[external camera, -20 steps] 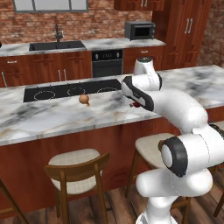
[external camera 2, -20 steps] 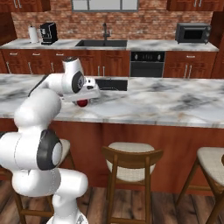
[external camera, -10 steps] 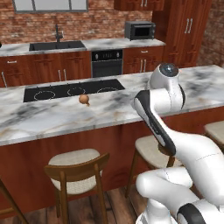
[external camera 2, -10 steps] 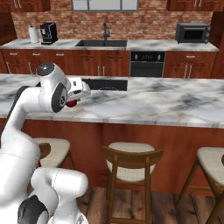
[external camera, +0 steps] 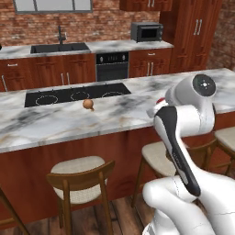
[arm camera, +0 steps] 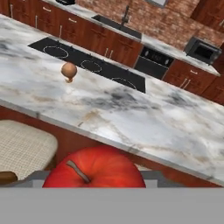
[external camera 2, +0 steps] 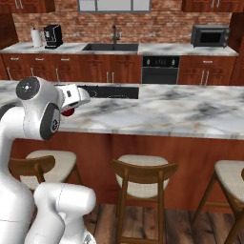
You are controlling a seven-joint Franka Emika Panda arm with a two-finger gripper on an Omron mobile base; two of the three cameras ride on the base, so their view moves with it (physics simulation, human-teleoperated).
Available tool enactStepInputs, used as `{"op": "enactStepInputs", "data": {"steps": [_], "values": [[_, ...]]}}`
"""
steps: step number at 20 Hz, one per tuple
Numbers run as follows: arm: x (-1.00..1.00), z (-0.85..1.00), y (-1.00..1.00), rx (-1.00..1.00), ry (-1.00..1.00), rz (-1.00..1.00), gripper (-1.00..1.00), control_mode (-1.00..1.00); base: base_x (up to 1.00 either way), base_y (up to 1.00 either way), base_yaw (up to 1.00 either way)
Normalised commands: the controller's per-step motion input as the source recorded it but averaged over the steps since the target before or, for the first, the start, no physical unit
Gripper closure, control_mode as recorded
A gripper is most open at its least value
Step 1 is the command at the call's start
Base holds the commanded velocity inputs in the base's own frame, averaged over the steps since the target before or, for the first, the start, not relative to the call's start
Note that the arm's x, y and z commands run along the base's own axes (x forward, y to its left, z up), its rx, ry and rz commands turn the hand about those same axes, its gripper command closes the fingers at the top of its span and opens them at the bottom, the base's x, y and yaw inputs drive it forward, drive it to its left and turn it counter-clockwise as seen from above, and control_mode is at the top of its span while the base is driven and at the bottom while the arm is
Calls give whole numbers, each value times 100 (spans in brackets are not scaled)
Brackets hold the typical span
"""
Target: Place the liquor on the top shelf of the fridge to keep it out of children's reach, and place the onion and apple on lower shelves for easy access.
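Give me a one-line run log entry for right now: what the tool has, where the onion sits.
tool: shut on apple | apple: lifted over counter's near edge | onion: on marble counter beside cooktop | phase: carrying apple

No text, label, brand, number or sign could be read on anything in the three views.

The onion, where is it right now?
The onion sits on the marble island counter, just in front of the black cooktop. In the hand view it lies at upper left, far beyond the apple.
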Motion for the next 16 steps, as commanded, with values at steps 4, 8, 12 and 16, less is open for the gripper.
{"op": "enactStepInputs", "data": {"steps": [4, 8, 12, 16], "values": [[-35, 59, 0, 0, -8, 4, 100, -100, 0, 0, 0], [-39, 47, 0, 0, -2, 4, 100, -100, 0, 0, 0], [-12, 9, 0, 0, 0, 1, 100, 100, -56, 0, 1], [0, 0, 0, 0, 0, 0, 100, 100, -96, -20, -6]]}}
